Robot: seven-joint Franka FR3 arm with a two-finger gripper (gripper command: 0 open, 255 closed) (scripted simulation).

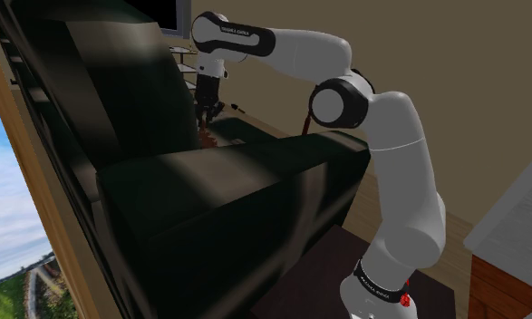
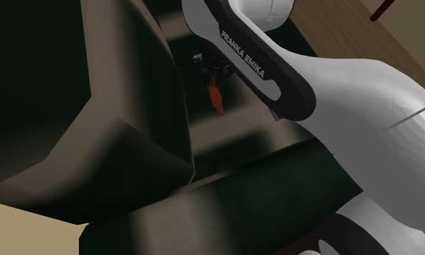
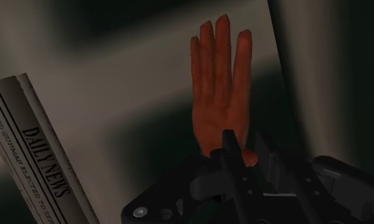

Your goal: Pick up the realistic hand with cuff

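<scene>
A white Franka arm (image 1: 345,82) reaches over a dark sofa (image 1: 218,208), its black hand (image 3: 244,145) down at the seat. There a reddish-brown model hand (image 3: 220,95) lies flat against the grey cushion, palm toward the camera and digits stretched away from the robot. The 2 black fingers (image 3: 226,143) stand close on either side of the model's thumb, the left one across the wrist end; the cuff is hidden beneath them. A folded Daily News newspaper (image 3: 35,159) lies on the same cushion, well apart from the model. In the second exterior view the model shows as an orange-red strip just below the hand, deep between the sofa's cushions. Whether it rests on the seat or hangs clear cannot be told. The model looks light and stiff, with a smooth skin that could slide between the pads. The narrow wrist seems the firmest place to hold, while the thin outstretched digits are the likeliest part to snag on upholstery.
</scene>
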